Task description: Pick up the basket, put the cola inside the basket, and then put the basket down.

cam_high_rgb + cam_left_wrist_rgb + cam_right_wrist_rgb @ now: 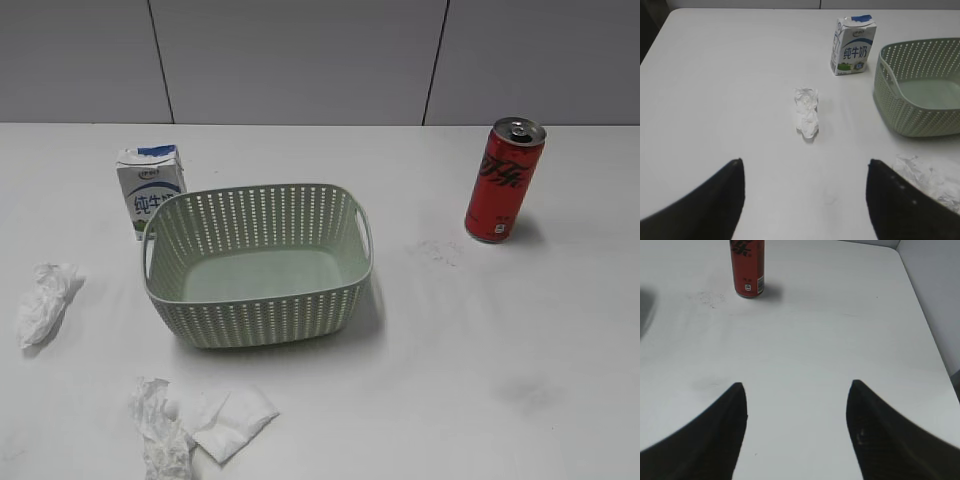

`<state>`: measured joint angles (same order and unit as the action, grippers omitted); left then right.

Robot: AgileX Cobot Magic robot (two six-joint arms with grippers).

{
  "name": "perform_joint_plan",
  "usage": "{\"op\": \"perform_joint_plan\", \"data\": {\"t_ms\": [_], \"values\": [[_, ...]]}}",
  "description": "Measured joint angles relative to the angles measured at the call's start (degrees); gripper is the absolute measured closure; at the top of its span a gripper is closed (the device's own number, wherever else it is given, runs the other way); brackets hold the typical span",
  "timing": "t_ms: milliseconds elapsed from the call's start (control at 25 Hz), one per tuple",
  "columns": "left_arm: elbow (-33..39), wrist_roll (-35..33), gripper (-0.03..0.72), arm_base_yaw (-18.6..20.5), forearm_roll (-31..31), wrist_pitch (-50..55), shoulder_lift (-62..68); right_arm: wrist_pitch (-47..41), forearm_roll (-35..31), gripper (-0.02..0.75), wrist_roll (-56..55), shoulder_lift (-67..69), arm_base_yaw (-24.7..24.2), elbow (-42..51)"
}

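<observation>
The pale green basket (257,265) sits empty on the white table, left of centre; its left end shows in the left wrist view (920,92). The red cola can (504,181) stands upright at the back right, apart from the basket; its lower part shows at the top of the right wrist view (747,267). My left gripper (805,167) is open and empty above bare table, left of the basket. My right gripper (797,390) is open and empty, well short of the can. Neither gripper shows in the exterior view.
A blue-and-white milk carton (150,189) stands just behind the basket's left corner. Crumpled white tissues lie at the left (45,302) and in front of the basket (195,420). The table's right edge (932,340) runs near the right gripper.
</observation>
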<state>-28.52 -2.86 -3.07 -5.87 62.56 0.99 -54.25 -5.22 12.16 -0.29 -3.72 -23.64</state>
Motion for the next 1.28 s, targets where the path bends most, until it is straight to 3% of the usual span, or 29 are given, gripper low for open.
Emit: {"op": "perform_joint_plan", "data": {"t_ms": [1280], "values": [[0.0, 0.0, 0.115, 0.0, 0.0, 0.0, 0.0, 0.0, 0.0, 0.260, 0.0, 0.0, 0.0, 0.0]]}}
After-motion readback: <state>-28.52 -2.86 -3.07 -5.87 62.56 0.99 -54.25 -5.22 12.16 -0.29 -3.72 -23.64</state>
